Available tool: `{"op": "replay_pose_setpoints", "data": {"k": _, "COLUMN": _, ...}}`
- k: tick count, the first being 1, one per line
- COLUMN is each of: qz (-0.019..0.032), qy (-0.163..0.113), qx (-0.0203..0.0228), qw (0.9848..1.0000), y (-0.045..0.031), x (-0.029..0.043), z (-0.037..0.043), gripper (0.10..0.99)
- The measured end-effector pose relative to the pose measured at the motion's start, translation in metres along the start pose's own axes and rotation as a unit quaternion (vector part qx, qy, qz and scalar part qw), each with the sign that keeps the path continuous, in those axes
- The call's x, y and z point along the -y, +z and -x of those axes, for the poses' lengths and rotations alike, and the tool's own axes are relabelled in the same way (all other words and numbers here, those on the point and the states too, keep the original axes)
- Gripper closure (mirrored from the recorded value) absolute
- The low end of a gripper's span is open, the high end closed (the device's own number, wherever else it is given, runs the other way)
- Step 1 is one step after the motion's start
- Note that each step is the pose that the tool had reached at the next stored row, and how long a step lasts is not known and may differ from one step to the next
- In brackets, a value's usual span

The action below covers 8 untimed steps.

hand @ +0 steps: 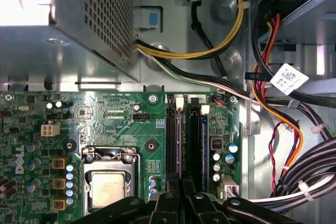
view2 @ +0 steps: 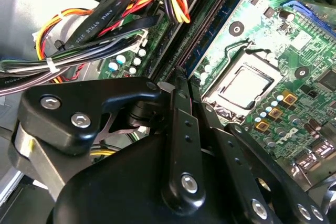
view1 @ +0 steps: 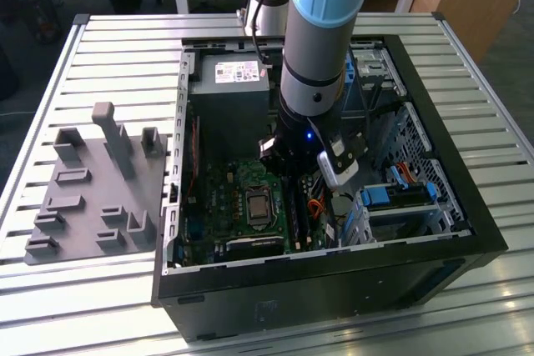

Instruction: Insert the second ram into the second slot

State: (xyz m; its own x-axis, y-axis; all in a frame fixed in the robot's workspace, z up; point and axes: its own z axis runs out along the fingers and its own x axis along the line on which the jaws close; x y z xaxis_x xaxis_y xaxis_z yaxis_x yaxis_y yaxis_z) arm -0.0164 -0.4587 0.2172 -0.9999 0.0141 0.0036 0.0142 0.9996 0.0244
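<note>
My gripper (view1: 292, 174) reaches down into the open computer case (view1: 334, 266), low over the motherboard. In both wrist views its black fingers (hand: 168, 203) come together, shut on the second ram (hand: 179, 140). The ram shows as a thin blue-green stick seen edge-on, running along the memory slots (hand: 195, 140) beside the processor socket (hand: 107, 187). The gripper (view2: 181, 77) has its tips right over the dark slot rows (view2: 207, 27). How deep the stick sits in its slot is hidden by the fingers.
A grey power supply (view1: 229, 81) sits at the back of the case. Bundled cables (hand: 283, 129) crowd one side of the slots. Drive bays with blue tabs (view1: 388, 198) are on the exterior view's right. A grey fixture plate (view1: 92, 189) lies on the slatted table.
</note>
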Motion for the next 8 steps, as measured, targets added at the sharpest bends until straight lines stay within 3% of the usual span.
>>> {"op": "replay_pose_setpoints", "data": {"k": 8, "qz": 0.0, "qy": 0.002, "qx": -0.0001, "qw": 1.0, "y": 0.0003, "x": 0.0, "z": 0.0004, "gripper": 0.949}}
